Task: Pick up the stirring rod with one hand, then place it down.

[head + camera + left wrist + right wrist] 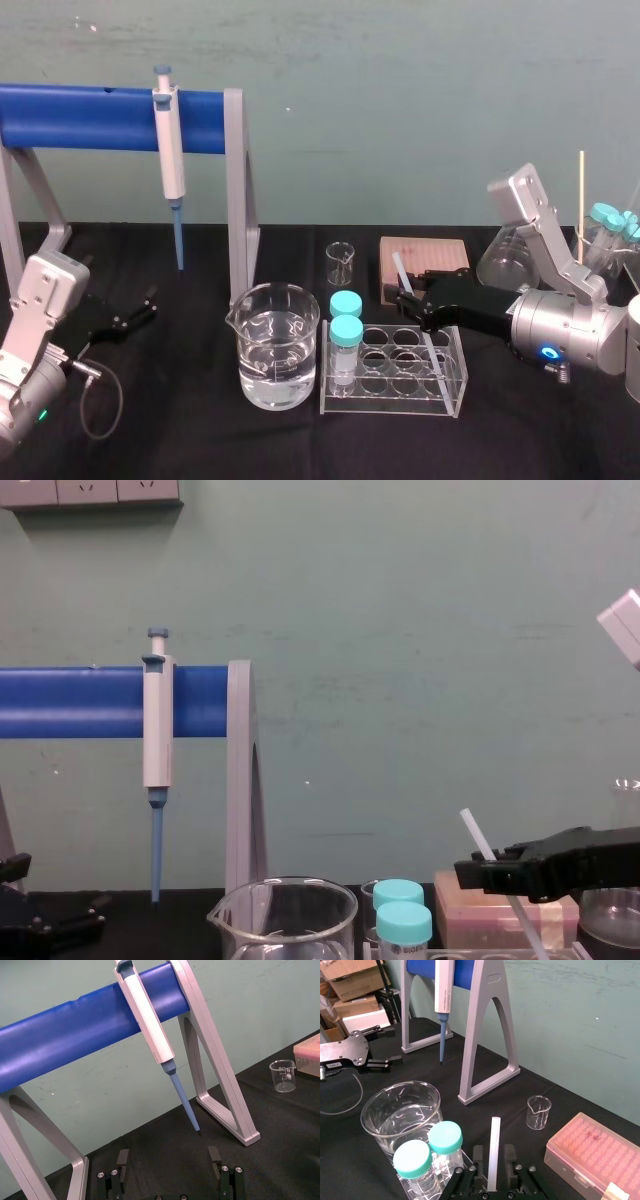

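Right gripper [408,298] closing around rod [493,1152]; rod tilted, standing in rack [455,380]. Pick-up not done yet. Next: close on rod, lift it. Left gripper [168,1156] parked left, fingers apart.

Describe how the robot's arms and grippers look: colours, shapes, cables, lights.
Both arms have silver-grey housings, part boxy, part rounded. The left arm shows a small green light and a looping grey cable; the right arm has a glowing blue ring. The left gripper and right gripper are black, blocky and angular.
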Robot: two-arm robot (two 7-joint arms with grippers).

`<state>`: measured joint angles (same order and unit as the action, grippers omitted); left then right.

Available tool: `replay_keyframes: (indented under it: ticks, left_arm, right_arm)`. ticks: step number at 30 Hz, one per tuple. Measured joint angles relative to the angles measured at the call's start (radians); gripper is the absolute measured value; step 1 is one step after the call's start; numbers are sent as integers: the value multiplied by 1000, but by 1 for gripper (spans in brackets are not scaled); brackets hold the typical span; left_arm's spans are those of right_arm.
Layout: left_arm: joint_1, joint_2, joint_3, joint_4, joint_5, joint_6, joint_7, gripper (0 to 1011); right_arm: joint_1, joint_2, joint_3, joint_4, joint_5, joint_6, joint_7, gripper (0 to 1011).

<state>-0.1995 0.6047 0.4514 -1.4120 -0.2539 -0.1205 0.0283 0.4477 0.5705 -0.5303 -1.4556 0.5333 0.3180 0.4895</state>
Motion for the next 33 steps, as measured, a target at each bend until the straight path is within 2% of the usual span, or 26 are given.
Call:
replay_keyframes:
  ticks: [3,4,6,8,15,18,25,28,33]
  left_arm:
    - [0,0,0,0,0,0,0,1000]
    - [0,0,0,0,0,0,0,1000]
    - [0,0,0,0,0,0,0,1000]
    - [0,0,0,0,0,0,0,1000]
    - [0,0,0,0,0,0,0,1000]
    - [0,0,0,0,0,0,0,1000]
    - [0,0,0,0,0,0,0,1000]
    - [0,0,0,0,0,0,0,1000]
    - [0,0,0,0,0,0,0,1000]
  right_arm:
    - [0,0,0,0,0,0,0,222]
    - [0,0,0,0,0,0,0,222]
    - [0,0,0,0,0,0,0,119]
    - [0,0,0,0,1,0,0,79]
    - [0,0,0,0,1,0,0,74]
    - [-10,-4,10,-1,3,-17,-1,74]
    - [-50,-22,49,-10,21,-117,3,74]
    - [-78,-29,70,-15,21,-200,11,74]
    - [-123,-29,96,-27,15,-301,28,74]
